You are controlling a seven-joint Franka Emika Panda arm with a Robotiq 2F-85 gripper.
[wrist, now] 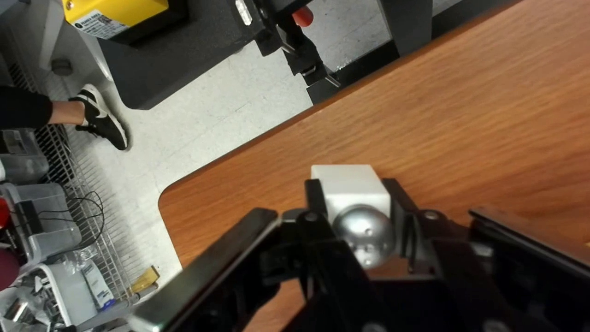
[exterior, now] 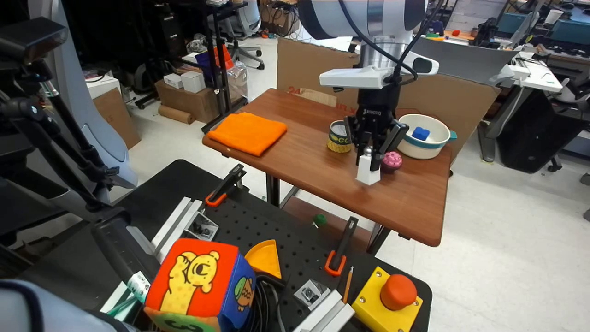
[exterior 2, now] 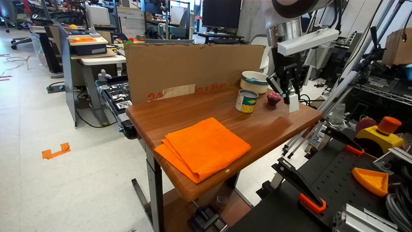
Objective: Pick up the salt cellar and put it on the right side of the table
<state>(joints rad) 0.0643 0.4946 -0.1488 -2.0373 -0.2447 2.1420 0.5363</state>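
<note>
The salt cellar is a white, square-sided upright shaker with a domed, holed metal top. It shows in both exterior views and the wrist view. My gripper points down with a black finger on each side of it, pressed against its sides; the gripper also shows in an exterior view and the wrist view. The salt cellar is over the wooden table, near its front edge; I cannot tell whether its base touches the wood. The fingers partly cover its upper part.
A pink-topped cupcake-like object is close beside the gripper. A can with yellow label and a white bowl holding a blue piece stand nearby. An orange cloth lies at the far end. A cardboard panel lines the back.
</note>
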